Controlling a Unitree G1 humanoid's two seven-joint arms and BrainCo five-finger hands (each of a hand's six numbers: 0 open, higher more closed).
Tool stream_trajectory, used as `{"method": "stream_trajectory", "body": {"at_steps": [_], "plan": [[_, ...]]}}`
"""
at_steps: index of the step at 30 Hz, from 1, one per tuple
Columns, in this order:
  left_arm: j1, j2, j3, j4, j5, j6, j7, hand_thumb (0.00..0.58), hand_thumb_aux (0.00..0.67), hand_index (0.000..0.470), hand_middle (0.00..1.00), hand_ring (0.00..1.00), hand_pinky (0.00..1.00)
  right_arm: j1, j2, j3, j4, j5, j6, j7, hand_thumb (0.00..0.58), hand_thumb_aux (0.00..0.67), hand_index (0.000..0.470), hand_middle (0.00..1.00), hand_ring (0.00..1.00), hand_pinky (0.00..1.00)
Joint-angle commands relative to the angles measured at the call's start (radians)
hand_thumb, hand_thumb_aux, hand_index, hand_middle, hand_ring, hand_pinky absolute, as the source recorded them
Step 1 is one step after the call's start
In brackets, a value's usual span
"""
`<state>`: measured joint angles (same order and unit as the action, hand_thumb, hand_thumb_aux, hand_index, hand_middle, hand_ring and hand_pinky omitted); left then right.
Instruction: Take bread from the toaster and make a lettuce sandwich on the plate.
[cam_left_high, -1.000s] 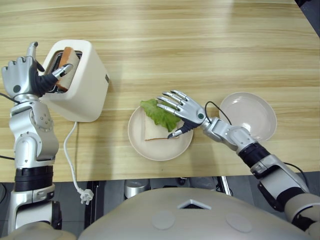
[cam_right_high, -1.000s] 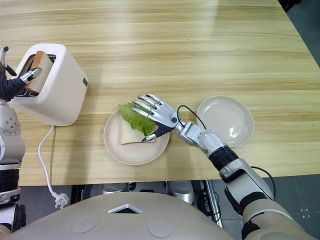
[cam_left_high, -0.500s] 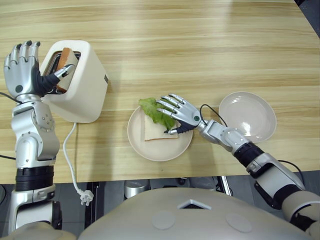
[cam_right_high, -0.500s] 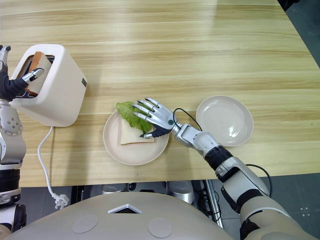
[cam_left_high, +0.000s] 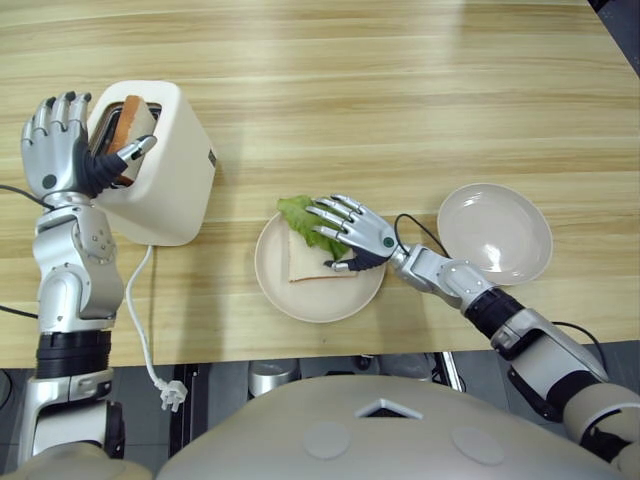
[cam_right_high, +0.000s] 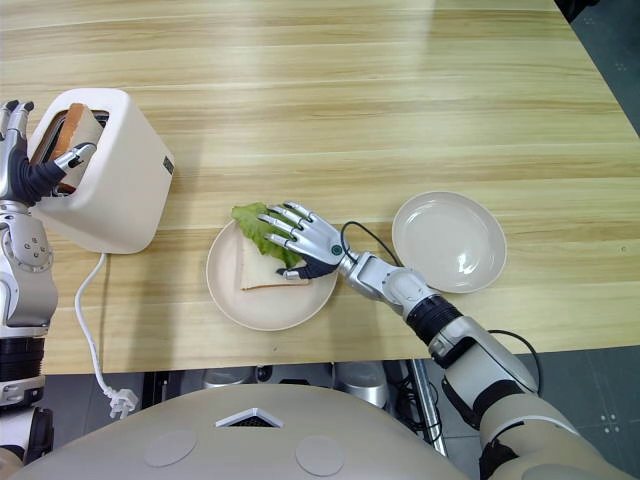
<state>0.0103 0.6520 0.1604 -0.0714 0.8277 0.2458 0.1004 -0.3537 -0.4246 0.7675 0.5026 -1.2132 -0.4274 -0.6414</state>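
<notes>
Look to the left edge of the counter (cam_left_high: 400, 100) and find the toaster (cam_left_high: 165, 175). See the bread (cam_left_high: 130, 112) poking up out of its slot. Seems light, dry and a bit stiff, so easy to lift but quick to crumble. Best to pinch the top part that sticks out, on its two flat sides, and pull straight up. Could be hot too, so go slow. See the left hand (cam_left_high: 58, 150) right beside the toaster, fingers open and pointing up, gripping nothing, with one finger laid next to the bread.

Now look at the plate (cam_left_high: 300, 300) near the front edge. Find one slice (cam_left_high: 305, 264) there with lettuce (cam_left_high: 295, 212) on top. Looks soft, floppy and slippery, so press gently. See the right hand (cam_left_high: 355, 232) lying over the lettuce, fingers open and spread flat, touching lettuce and slice but not gripping.
</notes>
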Motion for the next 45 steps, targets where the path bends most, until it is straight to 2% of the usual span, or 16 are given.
{"method": "stream_trajectory", "body": {"at_steps": [1,15,31,45], "plan": [[-0.005,-0.001,-0.022,0.025,-0.010,-0.007,0.004,0.000,0.000,0.000,0.00,0.00,0.00,-0.005,-0.001,0.001,0.016,0.021,-0.005,0.007,0.580,0.670,0.460,0.00,0.00,0.00],[-0.016,0.001,-0.053,0.066,-0.018,-0.018,0.017,0.000,0.000,0.000,0.00,0.00,0.00,0.005,0.000,0.004,-0.020,0.026,-0.016,-0.011,0.580,0.670,0.460,0.00,0.00,0.00],[-0.024,-0.001,-0.065,0.088,-0.022,-0.024,0.029,0.000,0.000,0.000,0.00,0.00,0.00,0.064,-0.049,-0.002,-0.172,0.029,-0.053,-0.005,0.580,0.670,0.460,0.00,0.00,0.00],[-0.027,-0.003,-0.069,0.100,-0.024,-0.026,0.032,0.000,0.000,0.000,0.00,0.00,0.00,0.094,-0.037,0.010,-0.161,0.031,-0.086,0.027,0.580,0.670,0.460,0.00,0.00,0.00]]}}
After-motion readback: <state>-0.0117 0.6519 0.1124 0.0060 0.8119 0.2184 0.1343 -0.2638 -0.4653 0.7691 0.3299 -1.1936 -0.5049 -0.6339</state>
